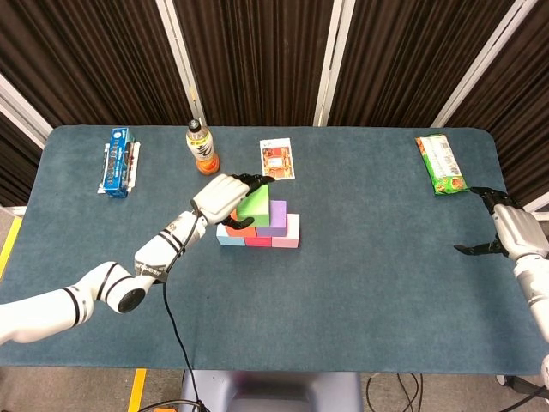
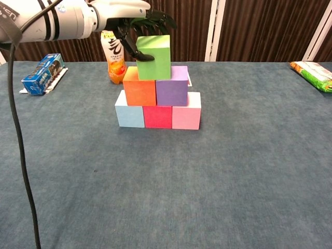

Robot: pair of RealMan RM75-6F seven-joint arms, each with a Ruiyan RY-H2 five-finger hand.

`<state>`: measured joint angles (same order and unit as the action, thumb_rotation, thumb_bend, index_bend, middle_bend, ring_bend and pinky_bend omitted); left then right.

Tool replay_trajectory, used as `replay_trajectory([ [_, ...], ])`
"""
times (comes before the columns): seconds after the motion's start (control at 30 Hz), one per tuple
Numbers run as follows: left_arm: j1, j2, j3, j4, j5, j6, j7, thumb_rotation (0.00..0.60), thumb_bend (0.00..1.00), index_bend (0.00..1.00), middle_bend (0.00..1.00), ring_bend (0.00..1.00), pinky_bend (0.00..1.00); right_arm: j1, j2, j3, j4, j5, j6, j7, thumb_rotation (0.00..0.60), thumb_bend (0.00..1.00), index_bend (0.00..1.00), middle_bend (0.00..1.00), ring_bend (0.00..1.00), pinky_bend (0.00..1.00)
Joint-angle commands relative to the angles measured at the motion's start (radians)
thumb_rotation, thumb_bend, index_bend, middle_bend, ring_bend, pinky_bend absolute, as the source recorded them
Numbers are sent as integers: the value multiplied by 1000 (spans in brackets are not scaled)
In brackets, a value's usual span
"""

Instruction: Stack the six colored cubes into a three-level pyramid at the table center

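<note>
The green cube [image 2: 153, 57] is in my left hand [image 1: 225, 197], with my dark fingers [image 2: 155, 18] held out straight past its back side and my thumb pressed on its side. It sits on top of the pile, between my fingers and thumb, on the orange cube [image 2: 139, 85] and the purple cube [image 2: 172, 86]. I cannot tell if it is resting all the way down or if I am only holding it there. Those two cubes stand side by side and touch. Below them is a row of three more cubes that touch each other: a light blue cube [image 2: 129, 111], a red cube [image 2: 157, 116] and a pink cube [image 2: 186, 114]. The whole pile stands on the blue-green cloth counter [image 2: 207, 176].

Just behind my left hand are an orange drink bottle [image 1: 202, 146] standing up and a small white card with a picture [image 1: 276, 159] lying flat. Far off to the side of my left hand lies a blue box [image 1: 118, 161].

My right hand [image 1: 510, 230] is well apart from the pile, at the counter's edge. Its fingers are spread apart and hold nothing. A green snack bag [image 1: 441, 163] lies near it, a little farther back.
</note>
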<state>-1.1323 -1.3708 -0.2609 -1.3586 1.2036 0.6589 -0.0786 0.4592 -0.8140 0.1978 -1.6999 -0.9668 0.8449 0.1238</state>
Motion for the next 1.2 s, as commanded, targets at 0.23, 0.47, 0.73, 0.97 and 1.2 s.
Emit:
replay_trajectory([
  [0.23,7,33,-2,-41,-13,-5,4,600,305,0,0,0,166,-4,1,2,4,-1,-3,12,600,69,197,164,0,0],
  [0.47,37,72,-26,-97,-6,54,-28,600,305,0,0,0,129,-18,14,10,-6,-13,12,40,600,68,196,163,0,0],
  [0.73,181,175,-24,-162,-7,228,-56,600,305,0,0,0,128,-67,27,16,1,-92,73,122,600,68,203,163,0,0],
  [0.97,316,212,51,-205,9,359,16,600,304,9,42,26,140,-90,9,5,23,-156,87,180,600,68,206,165,0,0],
  [1.2,483,242,118,-296,41,541,44,600,297,57,78,57,147,-173,-49,-34,47,-337,253,254,600,69,152,159,0,27],
])
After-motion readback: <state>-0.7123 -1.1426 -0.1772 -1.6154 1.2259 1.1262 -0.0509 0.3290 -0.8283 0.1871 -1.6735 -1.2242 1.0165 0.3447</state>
